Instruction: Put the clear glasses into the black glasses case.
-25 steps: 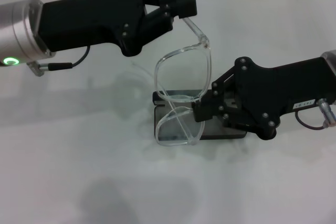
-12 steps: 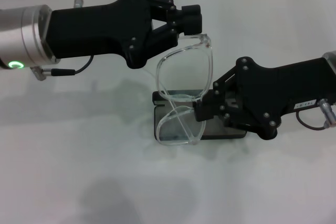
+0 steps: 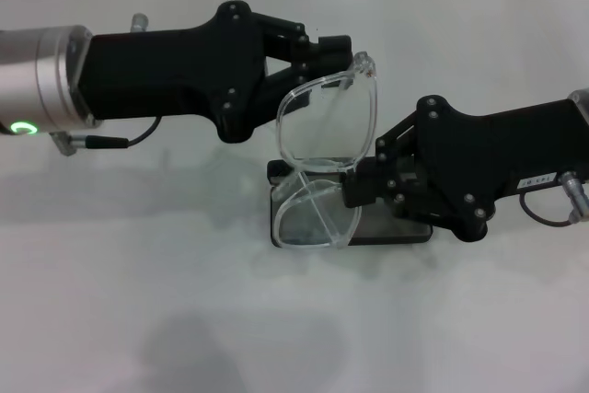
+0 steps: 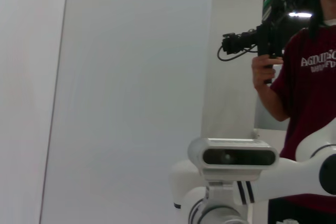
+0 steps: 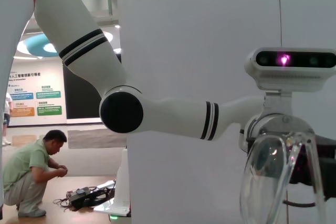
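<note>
Black angular gripper housings with silver screws, silver wrist cuff, green ring light, thin black cables

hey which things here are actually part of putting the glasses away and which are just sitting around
Part of the job:
clear glasses
black glasses case
left end effector, at the glasses' upper corner
right end effector, at their bridge side

Just around:
white table, nothing else lying on it

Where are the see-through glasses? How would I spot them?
Look at the middle of the white table, between the two black arms. The clear glasses stand on end there, over the black glasses case, held by the right tool. They are the only see-through thing.
</note>
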You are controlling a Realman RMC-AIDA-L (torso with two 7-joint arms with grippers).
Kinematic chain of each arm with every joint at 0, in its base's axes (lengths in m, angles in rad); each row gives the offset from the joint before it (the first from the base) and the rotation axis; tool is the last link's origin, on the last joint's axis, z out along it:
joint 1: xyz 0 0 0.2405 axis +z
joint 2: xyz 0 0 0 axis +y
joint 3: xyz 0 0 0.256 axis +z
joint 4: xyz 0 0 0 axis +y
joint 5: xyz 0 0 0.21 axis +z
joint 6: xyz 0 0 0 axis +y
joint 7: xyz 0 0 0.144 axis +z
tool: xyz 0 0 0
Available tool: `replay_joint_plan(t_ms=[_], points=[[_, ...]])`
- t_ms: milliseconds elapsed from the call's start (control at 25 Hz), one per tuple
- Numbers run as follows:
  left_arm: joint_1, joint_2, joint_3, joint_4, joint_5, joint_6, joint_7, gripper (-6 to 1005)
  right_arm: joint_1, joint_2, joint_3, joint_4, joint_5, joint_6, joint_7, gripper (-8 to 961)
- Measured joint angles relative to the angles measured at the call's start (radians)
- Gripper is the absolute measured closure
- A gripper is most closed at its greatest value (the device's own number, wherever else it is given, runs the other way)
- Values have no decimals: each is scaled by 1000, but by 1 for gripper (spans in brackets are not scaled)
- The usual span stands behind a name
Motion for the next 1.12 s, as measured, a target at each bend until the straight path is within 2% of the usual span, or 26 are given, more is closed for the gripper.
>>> replay_joint_plan(t_ms=[800, 1000, 1120], points=[[25, -5, -17, 0, 10, 46, 10, 902, -21, 1, 0, 0, 10, -7, -10, 908], [51, -28, -146, -1, 8, 41, 15, 902, -33, 2, 0, 0, 28, -17, -21, 907], [67, -43, -265, -3, 5, 35, 17, 902, -58, 1, 0, -3, 68, -51, -60, 907]])
